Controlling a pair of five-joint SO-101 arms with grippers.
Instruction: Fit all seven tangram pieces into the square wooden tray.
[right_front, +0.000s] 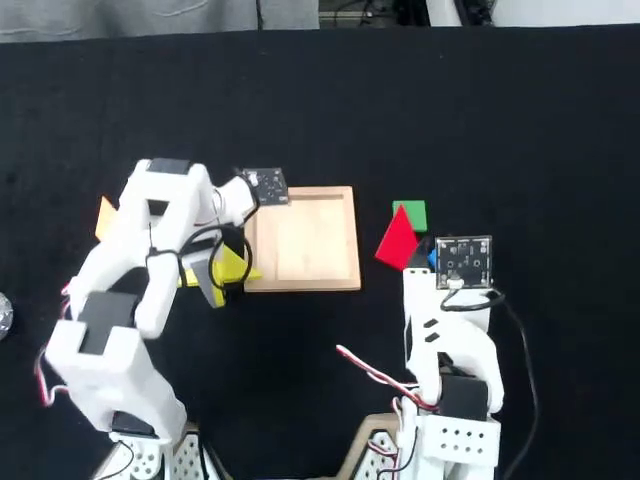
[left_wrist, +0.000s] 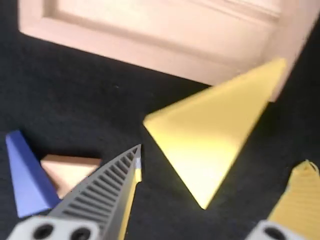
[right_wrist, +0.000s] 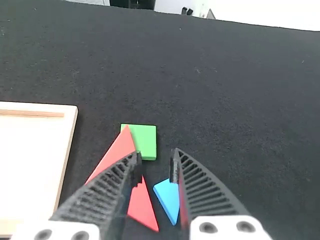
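Wooden tray (right_front: 300, 283) | yellow triangle (left_wrist: 215, 130) outside, just beside its corner

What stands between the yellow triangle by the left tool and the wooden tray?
Nothing visible does. The yellow triangle lies inside the open left tool, one corner at the wooden tray's outer wall. Only that raised wall separates it from the bare tray floor.

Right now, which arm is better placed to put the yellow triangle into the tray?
Left. The left gripper, open, hangs over the yellow triangle beside the tray; the right gripper is over the red triangle at the tray's other side.
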